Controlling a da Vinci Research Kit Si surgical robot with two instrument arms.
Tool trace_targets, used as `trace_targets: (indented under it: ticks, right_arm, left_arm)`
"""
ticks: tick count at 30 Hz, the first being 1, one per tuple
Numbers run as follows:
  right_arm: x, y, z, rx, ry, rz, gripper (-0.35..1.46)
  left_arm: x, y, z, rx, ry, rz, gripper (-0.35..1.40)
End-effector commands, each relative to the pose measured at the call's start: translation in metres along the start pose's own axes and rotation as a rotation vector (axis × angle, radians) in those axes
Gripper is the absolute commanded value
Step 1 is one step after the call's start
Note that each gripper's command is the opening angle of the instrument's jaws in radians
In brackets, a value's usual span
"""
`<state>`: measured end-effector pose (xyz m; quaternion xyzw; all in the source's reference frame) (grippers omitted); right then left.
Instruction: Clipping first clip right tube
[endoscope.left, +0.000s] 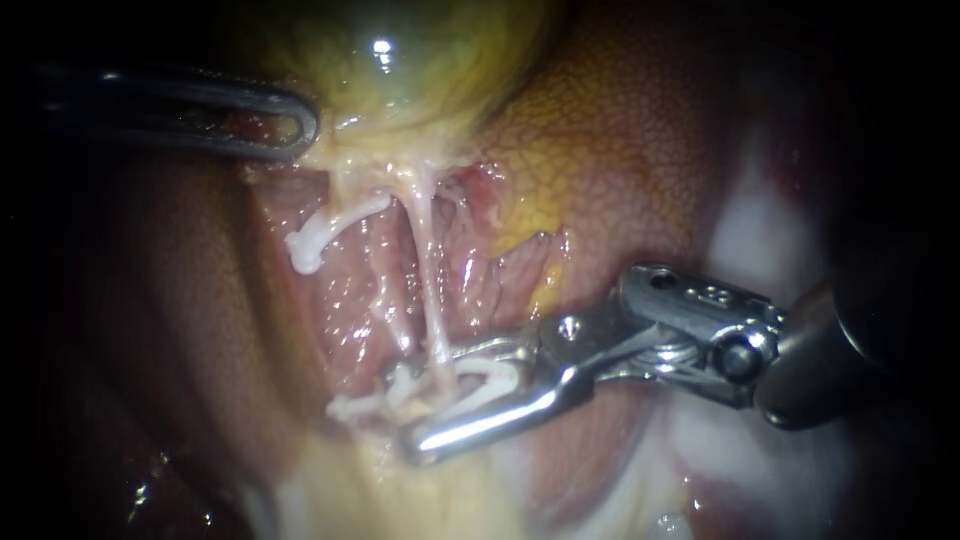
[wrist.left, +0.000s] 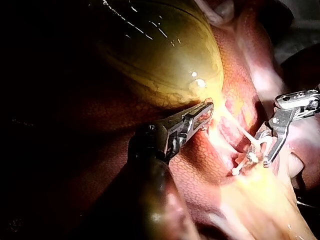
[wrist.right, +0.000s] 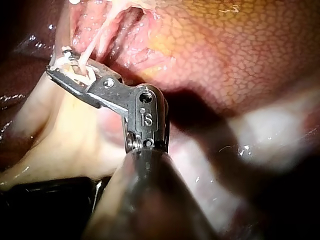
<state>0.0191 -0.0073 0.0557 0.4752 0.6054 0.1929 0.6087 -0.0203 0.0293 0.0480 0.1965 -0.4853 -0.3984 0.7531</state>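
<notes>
The left instrument (endoscope.left: 290, 125) has its jaws pinched on the lower edge of the gallbladder (endoscope.left: 430, 60), beside the mottled liver (endoscope.left: 640, 150). The right instrument (endoscope.left: 430, 400) holds a white clip (endoscope.left: 490, 372) between its two jaws, which stand apart on either side of the right tube (endoscope.left: 428, 290). This tube runs from the gallbladder down into the clip.

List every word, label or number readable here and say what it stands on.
Right instrument: small stamped marks on the metal behind its jaws, which hold a clip; not read off.
Left instrument, gallbladder, liver, tube: no text.
</notes>
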Motion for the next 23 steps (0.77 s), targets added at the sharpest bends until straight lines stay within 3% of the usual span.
trace_targets:
  ticks: [1,4,8,23]
  right_arm:
    - [-0.0001,0.0001,0.0,0.0,-0.001,0.011,-0.15]
    - [0.0,0.0002,0.0001,-0.001,-0.001,0.017,-0.35]
    - [0.0,0.0005,0.0,-0.036,0.014,0.022,-0.35]
    - [-0.0006,0.0007,-0.0001,-0.036,0.012,0.019,-0.35]
  left_arm:
    - [0.0,0.0,0.0,0.0,0.0,0.0,-0.35]
    - [0.0,0.0,0.0,0.0,0.0,0.0,-0.35]
    - [0.0,0.0,0.0001,-0.001,0.0,0.0,-0.35]
    - [0.0,0.0,0.0001,0.0,0.0,0.0,-0.35]
